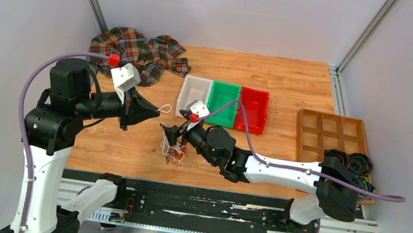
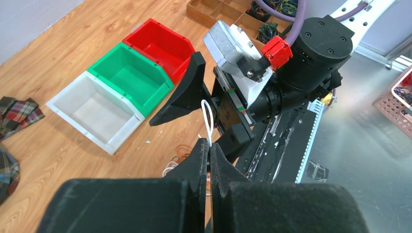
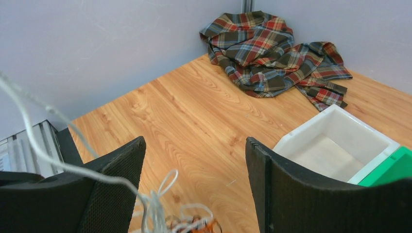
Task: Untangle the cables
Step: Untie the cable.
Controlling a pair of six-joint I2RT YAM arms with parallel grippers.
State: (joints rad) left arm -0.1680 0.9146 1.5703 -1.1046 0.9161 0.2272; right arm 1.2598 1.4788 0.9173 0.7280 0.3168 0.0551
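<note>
The cables are a small tangle of thin white and orange-brown wires on the wooden table, near the front middle. My left gripper is shut on a white cable loop and holds it above the table, and a strand runs down to the tangle. My right gripper is open, just above the tangle and close under the left gripper. In the right wrist view its fingers stand wide apart over the white and orange wires. A slack white strand crosses the left finger.
A plaid cloth lies at the back left. White, green and red bins stand in a row behind the tangle. A wooden compartment tray with dark coils sits at the right.
</note>
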